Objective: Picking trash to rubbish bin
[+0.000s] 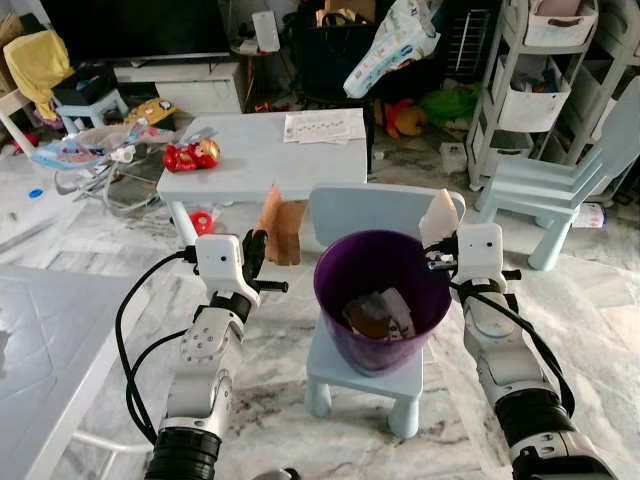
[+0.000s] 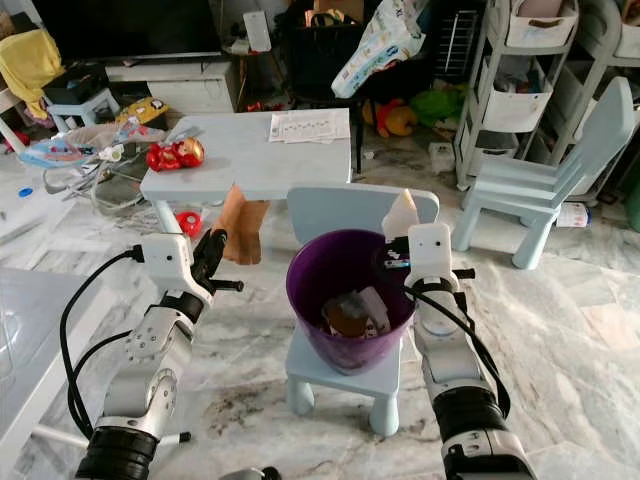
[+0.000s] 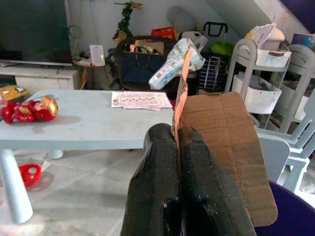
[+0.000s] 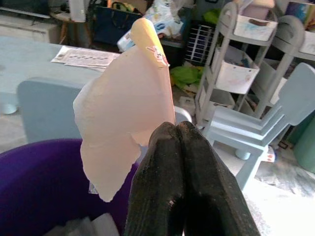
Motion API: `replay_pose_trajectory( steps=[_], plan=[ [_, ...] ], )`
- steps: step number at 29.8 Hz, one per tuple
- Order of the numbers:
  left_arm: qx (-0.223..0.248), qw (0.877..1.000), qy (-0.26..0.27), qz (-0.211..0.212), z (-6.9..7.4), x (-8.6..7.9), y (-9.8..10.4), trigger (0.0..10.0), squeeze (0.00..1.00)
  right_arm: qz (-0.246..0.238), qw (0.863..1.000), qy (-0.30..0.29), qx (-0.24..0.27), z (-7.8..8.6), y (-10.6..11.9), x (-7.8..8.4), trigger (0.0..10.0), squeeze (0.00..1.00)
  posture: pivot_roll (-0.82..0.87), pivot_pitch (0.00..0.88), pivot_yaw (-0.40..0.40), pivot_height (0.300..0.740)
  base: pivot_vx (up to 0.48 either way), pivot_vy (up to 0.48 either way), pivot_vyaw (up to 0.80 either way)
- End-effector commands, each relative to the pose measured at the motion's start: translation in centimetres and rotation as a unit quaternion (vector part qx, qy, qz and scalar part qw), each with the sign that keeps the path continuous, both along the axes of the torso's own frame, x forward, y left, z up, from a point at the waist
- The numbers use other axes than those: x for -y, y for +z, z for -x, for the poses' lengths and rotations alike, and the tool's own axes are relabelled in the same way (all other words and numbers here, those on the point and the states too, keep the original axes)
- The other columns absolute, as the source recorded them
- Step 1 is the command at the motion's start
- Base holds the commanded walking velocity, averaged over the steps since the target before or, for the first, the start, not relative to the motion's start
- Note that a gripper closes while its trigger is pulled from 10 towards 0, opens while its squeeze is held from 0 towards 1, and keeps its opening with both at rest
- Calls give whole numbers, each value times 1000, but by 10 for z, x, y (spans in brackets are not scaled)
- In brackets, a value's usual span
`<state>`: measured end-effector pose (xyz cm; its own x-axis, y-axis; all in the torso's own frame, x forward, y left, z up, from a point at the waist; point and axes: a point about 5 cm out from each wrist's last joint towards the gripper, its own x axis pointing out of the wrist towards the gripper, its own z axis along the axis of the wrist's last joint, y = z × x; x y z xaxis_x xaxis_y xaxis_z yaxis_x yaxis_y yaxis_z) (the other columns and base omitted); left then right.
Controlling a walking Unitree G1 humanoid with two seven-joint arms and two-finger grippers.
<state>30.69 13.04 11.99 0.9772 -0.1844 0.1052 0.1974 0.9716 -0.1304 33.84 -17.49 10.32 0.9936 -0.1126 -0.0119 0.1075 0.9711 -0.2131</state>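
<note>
A purple bin (image 1: 381,297) stands on a small pale blue chair (image 1: 365,375) right before me, with scraps of trash (image 1: 378,315) at its bottom. My left gripper (image 1: 257,253) hovers left of the bin, shut on a brown cardboard piece (image 1: 283,227) that sticks up beside the rim. In the left wrist view the cardboard piece (image 3: 224,152) is pinched between the fingers (image 3: 157,182). My right gripper (image 1: 436,250) is at the bin's right rim, shut on a pale wrapper (image 4: 125,105) that stands upright above the purple wall.
A low pale blue table (image 1: 260,150) behind the bin carries a red toy (image 1: 190,155) and a printed sheet (image 1: 323,125). Another blue chair (image 1: 560,185) is at the right, a shelf trolley (image 1: 535,70) behind it, clutter at the far left, a white surface (image 1: 40,340) at my left.
</note>
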Motion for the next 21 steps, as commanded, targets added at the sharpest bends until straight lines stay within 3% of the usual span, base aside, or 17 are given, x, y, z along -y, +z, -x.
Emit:
replay_pose_trajectory(
  steps=[1, 21],
  plan=[
    [-7, 1000, 6, -2, 3, -5, -2, 941, 0, -1, 1000, -2, 0, 0, 2, -1, 10000, 0, -15, 58, 104, 740, 0, 0, 0],
    [-14, 1000, 10, 1, 6, -4, -5, 1608, 0, 1, 1000, 3, -3, -2, 3, -1, 10000, 0, -25, 57, 94, 740, 0, 0, 0]
  ],
)
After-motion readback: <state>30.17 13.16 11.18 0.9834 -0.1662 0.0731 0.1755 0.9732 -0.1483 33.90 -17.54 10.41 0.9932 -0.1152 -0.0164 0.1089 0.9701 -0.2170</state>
